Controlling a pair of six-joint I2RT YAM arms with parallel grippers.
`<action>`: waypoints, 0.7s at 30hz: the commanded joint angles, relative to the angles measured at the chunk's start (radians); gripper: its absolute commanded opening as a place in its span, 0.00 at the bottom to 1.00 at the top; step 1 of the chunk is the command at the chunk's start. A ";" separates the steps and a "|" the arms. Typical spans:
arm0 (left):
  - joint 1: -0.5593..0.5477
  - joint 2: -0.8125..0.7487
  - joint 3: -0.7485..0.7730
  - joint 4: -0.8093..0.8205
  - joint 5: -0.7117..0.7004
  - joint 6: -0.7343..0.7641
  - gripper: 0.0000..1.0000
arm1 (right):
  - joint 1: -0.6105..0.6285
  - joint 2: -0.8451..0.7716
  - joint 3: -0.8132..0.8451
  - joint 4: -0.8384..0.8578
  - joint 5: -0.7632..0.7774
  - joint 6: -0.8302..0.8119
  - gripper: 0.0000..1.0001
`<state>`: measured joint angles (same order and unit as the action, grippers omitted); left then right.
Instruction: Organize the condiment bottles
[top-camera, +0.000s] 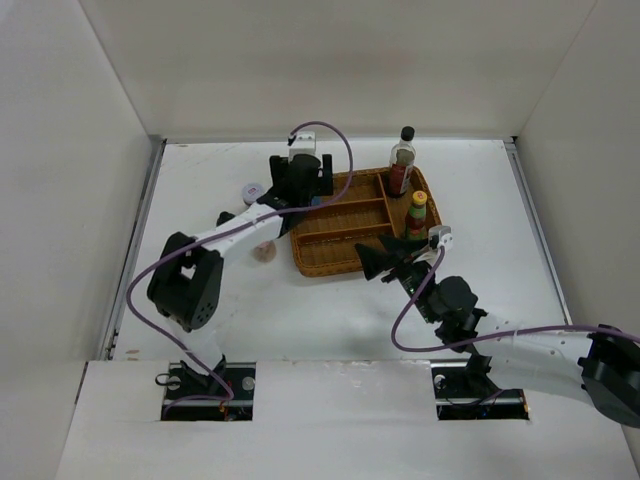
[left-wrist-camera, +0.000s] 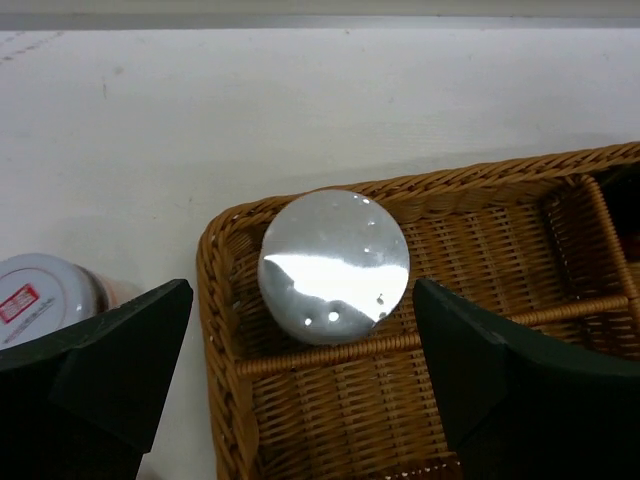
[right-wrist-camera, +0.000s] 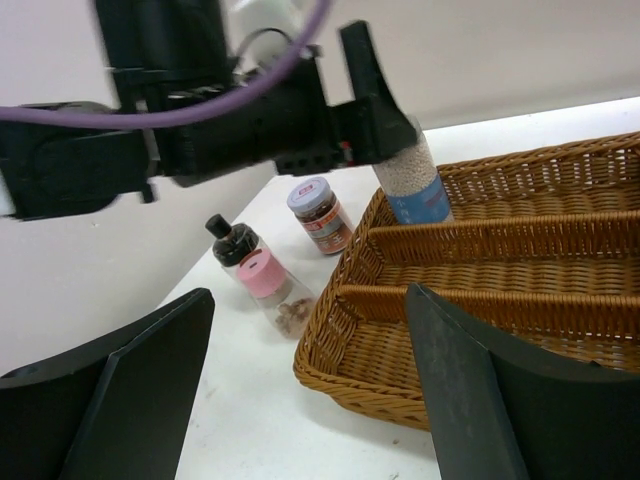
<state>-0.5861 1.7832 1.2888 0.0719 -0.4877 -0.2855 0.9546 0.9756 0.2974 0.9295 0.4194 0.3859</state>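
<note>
A wicker basket (top-camera: 345, 262) holds the tall black-capped red-label bottle (top-camera: 403, 160) and the yellow-capped bottle (top-camera: 417, 214) in its right compartment. The silver-lid jar (left-wrist-camera: 333, 265) stands in the basket's far-left corner, and its blue label shows in the right wrist view (right-wrist-camera: 415, 190). My left gripper (top-camera: 300, 185) is open, its fingers (left-wrist-camera: 120, 350) on either side of that jar. Left of the basket are the patterned-lid jar (top-camera: 252, 190), the black-lid jar (top-camera: 226, 217) and the pink-lid jar (top-camera: 264, 250), which stands upright. My right gripper (top-camera: 388, 258) is open and empty over the basket's near edge.
The basket has long dividers (right-wrist-camera: 480, 240) running across it. White walls enclose the table on three sides. The left arm (top-camera: 185, 280) reaches across the table's left half. A purple cable (top-camera: 330, 140) loops above the left wrist.
</note>
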 joint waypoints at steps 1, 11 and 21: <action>-0.013 -0.201 -0.054 0.083 -0.047 -0.012 0.95 | -0.007 -0.002 0.009 0.048 0.013 0.010 0.84; 0.065 -0.603 -0.360 -0.197 -0.265 -0.158 0.91 | -0.007 0.008 0.022 0.026 0.018 0.008 0.85; 0.197 -0.668 -0.510 -0.278 -0.210 -0.251 0.92 | 0.002 0.067 0.054 -0.003 0.015 0.011 0.86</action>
<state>-0.3988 1.1122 0.7872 -0.2050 -0.7002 -0.4973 0.9550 1.0325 0.3038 0.9096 0.4202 0.3893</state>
